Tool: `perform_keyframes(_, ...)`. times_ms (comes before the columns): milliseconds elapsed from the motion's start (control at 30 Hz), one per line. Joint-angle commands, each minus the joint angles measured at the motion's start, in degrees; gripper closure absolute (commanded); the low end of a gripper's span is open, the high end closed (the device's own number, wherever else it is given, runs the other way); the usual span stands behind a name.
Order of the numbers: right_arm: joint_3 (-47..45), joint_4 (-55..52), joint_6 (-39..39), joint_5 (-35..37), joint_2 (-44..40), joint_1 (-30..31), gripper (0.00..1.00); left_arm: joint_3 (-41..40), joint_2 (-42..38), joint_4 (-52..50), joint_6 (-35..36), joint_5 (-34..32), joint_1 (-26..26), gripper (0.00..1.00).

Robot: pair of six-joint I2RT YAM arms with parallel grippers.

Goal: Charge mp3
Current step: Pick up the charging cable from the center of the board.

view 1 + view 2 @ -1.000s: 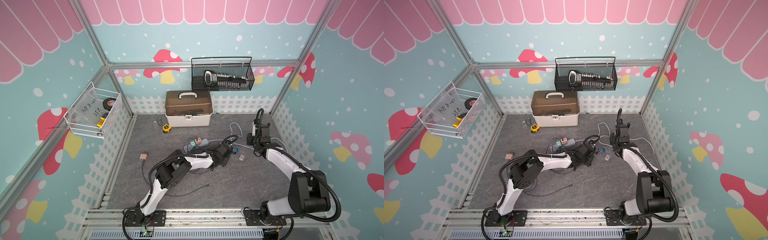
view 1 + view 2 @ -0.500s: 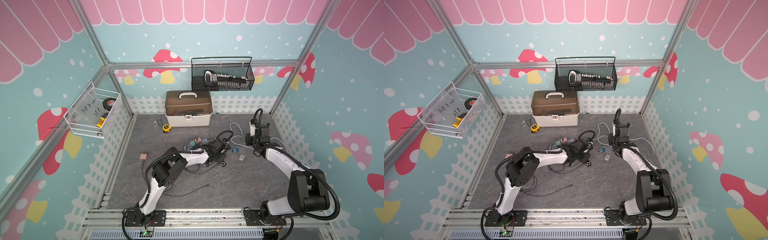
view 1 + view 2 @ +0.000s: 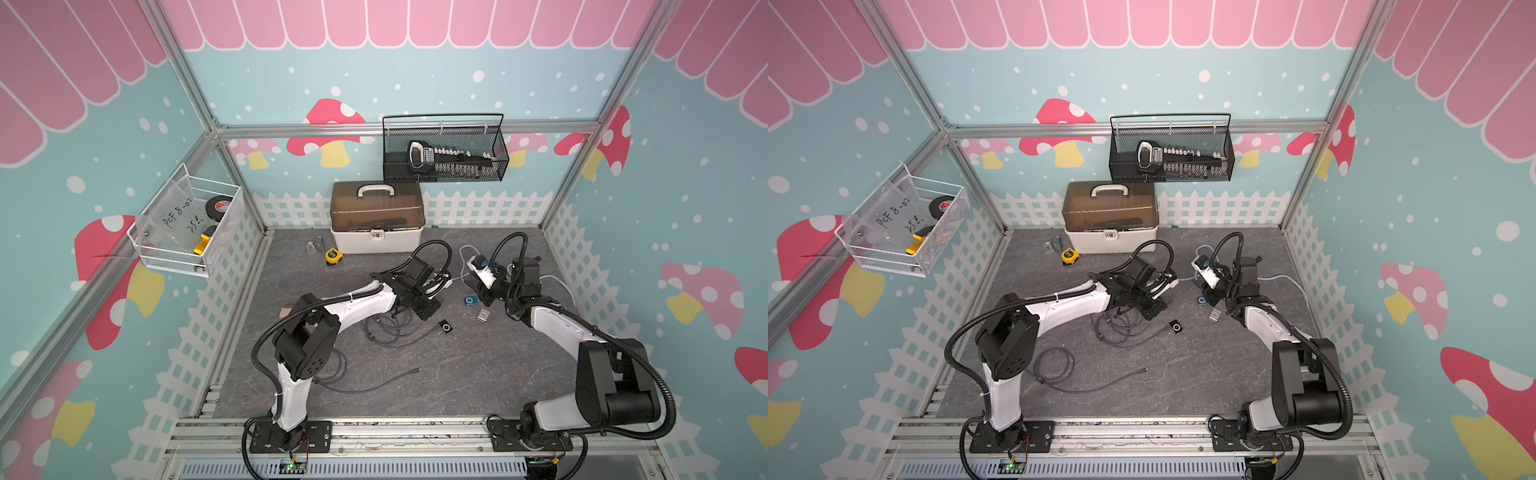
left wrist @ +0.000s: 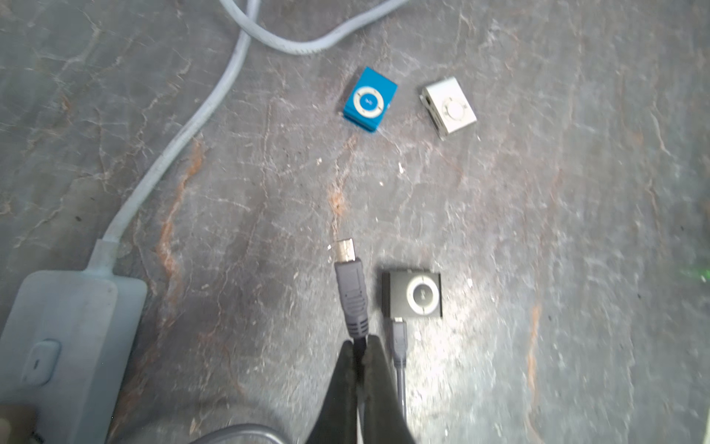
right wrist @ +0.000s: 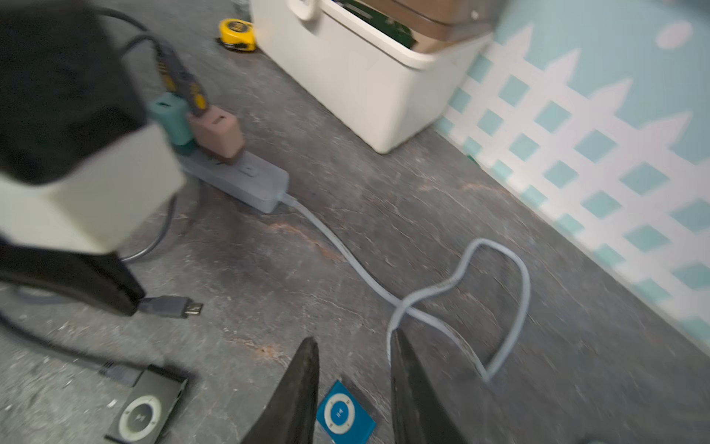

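Our left gripper (image 4: 359,346) has drawn back, pinched tight on the cable (image 4: 350,296). Our right gripper (image 5: 353,346), jaws parted, hovers well above the table. In a top view we see the blue player at eleven o'clock from the grey player (image 3: 445,327).

In both top views the scene is seen from high above its 6 o'clock edge, tilted down toward the toolbox (image 3: 376,224) at 12 o'clock; nearly the same field is shared. The floor (image 4: 538,230) is viewed from close, almost straight down, by the left wrist camera, and low and obliquely toward 11 o'clock by the right. The blue mp3 (image 4: 369,100), dark mp3 (image 4: 415,294) and grey cable (image 4: 351,296) are shared by both.
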Motion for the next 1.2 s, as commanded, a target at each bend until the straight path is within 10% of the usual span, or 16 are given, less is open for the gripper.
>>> perform_keyframes(0,-0.1,-1.6,-8.8,-16.7,0.7,-1.0,0.70,-0.2,-3.7,-4.0,4.4,4.3,1.5,1.00)
perform_keyframes(200,4.9,-18.7,-23.9,-28.5,5.1,-1.2,0.68,0.4,-4.5,-6.1,8.3,6.4,2.2,1.00)
perform_keyframes(633,15.8,-42.1,-40.1,-28.1,11.3,1.3,0.64,0.1,-7.0,-5.1,12.6,9.4,1.4,1.00)
perform_keyframes(1167,20.5,-50.4,-45.5,-30.0,13.0,2.8,0.65,-0.8,-9.7,-3.5,17.8,9.4,0.3,1.00)
